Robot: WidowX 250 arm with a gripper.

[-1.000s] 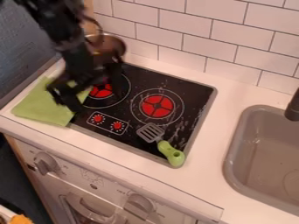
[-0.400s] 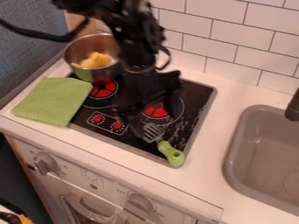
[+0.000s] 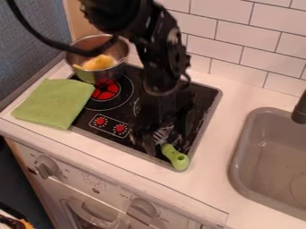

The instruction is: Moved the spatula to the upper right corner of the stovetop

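Black metal and cable hang over the toy stove from the upper left, and the arm's end effector [image 3: 166, 142] points down above the lower right part of the stovetop [image 3: 206, 95]. It's open, one finger to each side of the slotted blade of the spatula [image 3: 175, 157]; whether either one touches it, I can't tell from where I stand. The spatula lies near the stovetop's lower right corner, green handle toward that corner and grey blade angled up and to the left, partly hidden by the end effector. That puts it well apart from the upper right corner.

A metal pot [image 3: 112, 73] sits at the upper left corner of the stovetop, with something yellow [image 3: 99, 61] inside (looks like lunch to me, though I couldn't name the dish). Just below the pot, a green cloth [image 3: 53, 103] lies flat across the stovetop's left edge, partly on the white table [image 3: 230, 109]. Between cloth and spatula are two little red dials [image 3: 120, 129], and a red burner [image 3: 106, 91] shows near the pot.

Over on the right, a grey sink [image 3: 235, 165] is set into the table, with a dark faucet [image 3: 300, 110] at its upper right.
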